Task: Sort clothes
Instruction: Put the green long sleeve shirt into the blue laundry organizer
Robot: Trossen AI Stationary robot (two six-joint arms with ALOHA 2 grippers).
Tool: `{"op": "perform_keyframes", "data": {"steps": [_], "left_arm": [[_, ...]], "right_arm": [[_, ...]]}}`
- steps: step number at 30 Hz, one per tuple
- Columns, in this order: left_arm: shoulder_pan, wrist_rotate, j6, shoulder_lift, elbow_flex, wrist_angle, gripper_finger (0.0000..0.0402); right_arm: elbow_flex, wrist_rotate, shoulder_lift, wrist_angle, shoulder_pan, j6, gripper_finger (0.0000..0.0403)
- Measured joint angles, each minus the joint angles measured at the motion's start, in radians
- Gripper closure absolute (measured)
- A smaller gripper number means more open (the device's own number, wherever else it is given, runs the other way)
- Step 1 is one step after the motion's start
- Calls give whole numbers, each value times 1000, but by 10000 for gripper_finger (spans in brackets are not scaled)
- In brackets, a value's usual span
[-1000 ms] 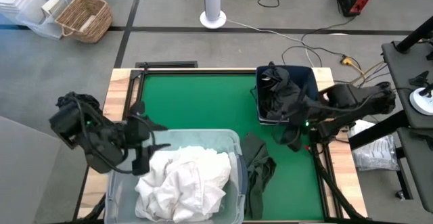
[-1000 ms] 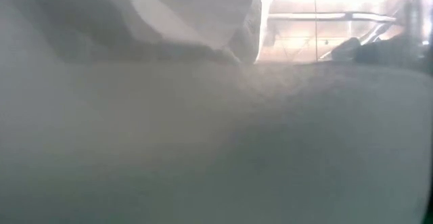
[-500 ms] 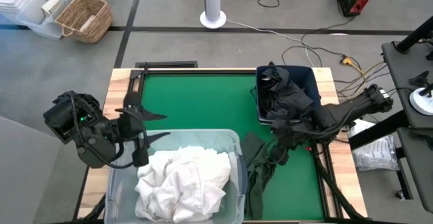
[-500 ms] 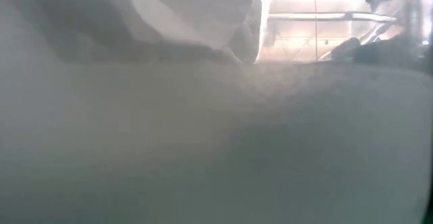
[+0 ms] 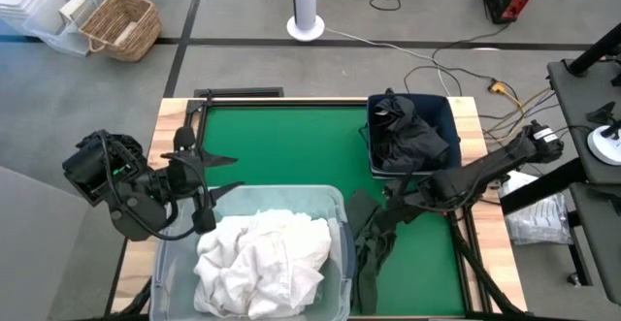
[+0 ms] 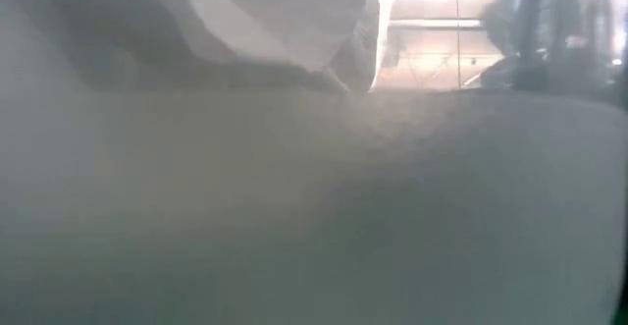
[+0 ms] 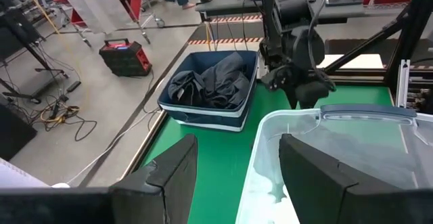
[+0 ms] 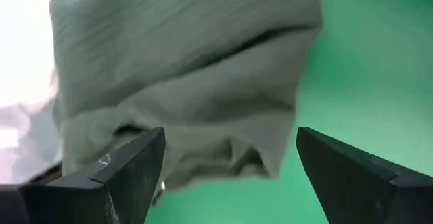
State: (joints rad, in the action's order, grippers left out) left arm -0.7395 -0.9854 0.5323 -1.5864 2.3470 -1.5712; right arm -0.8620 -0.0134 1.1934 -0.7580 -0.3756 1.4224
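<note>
An olive green garment point(image 5: 370, 243) lies crumpled on the green mat point(image 5: 291, 146), just right of the clear tub point(image 5: 335, 205). My right gripper point(image 5: 386, 210) hovers open over its far end, a finger on either side of the cloth point(image 8: 189, 82) and not touching it. White clothes point(image 5: 260, 258) are piled in the clear tub. Dark clothes point(image 5: 408, 132) fill the dark blue bin point(image 5: 452, 117) at the far right. My left gripper point(image 5: 221, 174) stands open and holding nothing above the tub's far left corner, pointing toward the blue bin point(image 7: 210, 82).
The clear tub's rim point(image 7: 325, 116) lies just beyond my left fingers. A dark frame rail point(image 5: 281, 99) runs along the mat's far edge. Bare green mat lies between the tub and the far rail. The low view is blocked by a hazy surface close in front.
My right gripper has come down from beside the blue bin toward the table's near edge and left, rolling its wrist, and now stands low over the olive garment. My left gripper has tipped upward a little, staying open.
</note>
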Motion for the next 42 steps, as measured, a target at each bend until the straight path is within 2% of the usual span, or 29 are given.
{"op": "perform_keyframes", "data": {"steps": [5, 10, 16, 24, 31, 42], "left_arm": [[0, -1, 4, 0, 0, 0, 216], [1, -7, 11, 0, 0, 0, 216], [2, -52, 18, 0, 0, 0, 216], [2, -53, 30, -1, 0, 0, 216], [2, -55, 35, -1, 0, 0, 216], [2, -65, 35, -2, -1, 0, 216]], "right_arm": [[78, 57, 1, 109, 0, 30, 66], [95, 78, 37, 147, 1, 31, 58], [90, 80, 145, 224, 1, 8, 58], [82, 60, 300, 230, 1, 5, 67], [77, 61, 361, 255, 0, -14, 136], [79, 88, 367, 287, 0, -29, 312]]}}
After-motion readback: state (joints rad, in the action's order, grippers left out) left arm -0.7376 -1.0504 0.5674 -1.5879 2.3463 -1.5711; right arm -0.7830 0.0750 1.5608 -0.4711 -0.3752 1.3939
